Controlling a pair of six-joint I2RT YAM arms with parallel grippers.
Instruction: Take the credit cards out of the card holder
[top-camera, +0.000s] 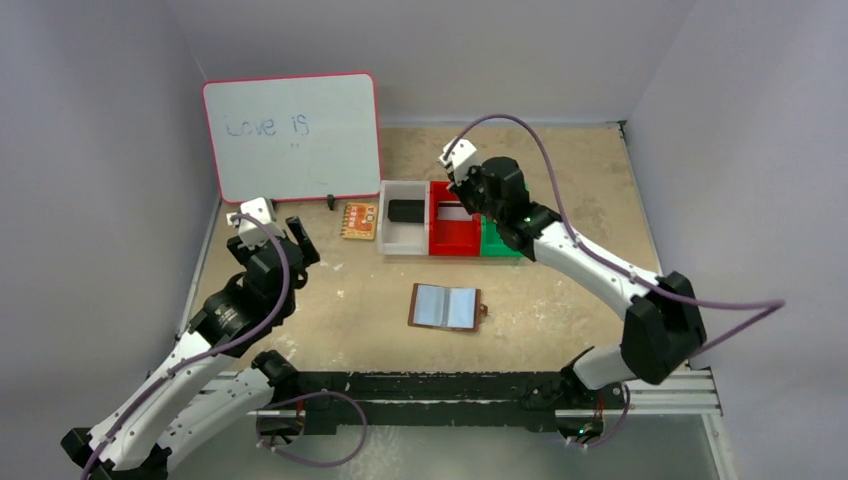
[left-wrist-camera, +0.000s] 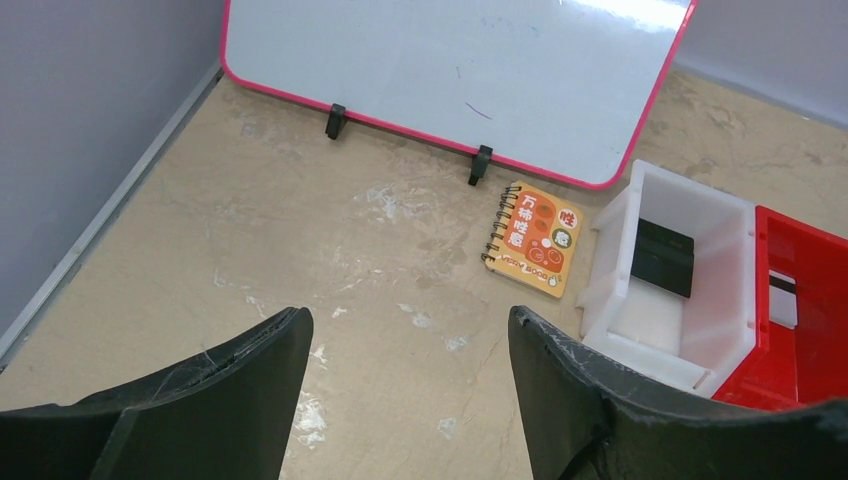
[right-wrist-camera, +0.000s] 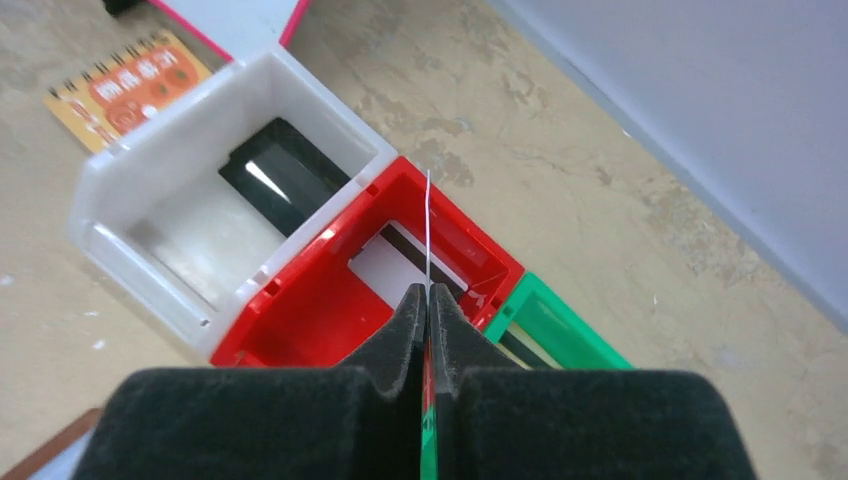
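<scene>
Two cards look done: black card in white bin, striped card in red bin | right gripper clamped on third card, edge-on over the bins | left gripper jaws apart, nothing held | card holder open mid-table, pockets look empty to me, unsure | left: I drop this one
</scene>
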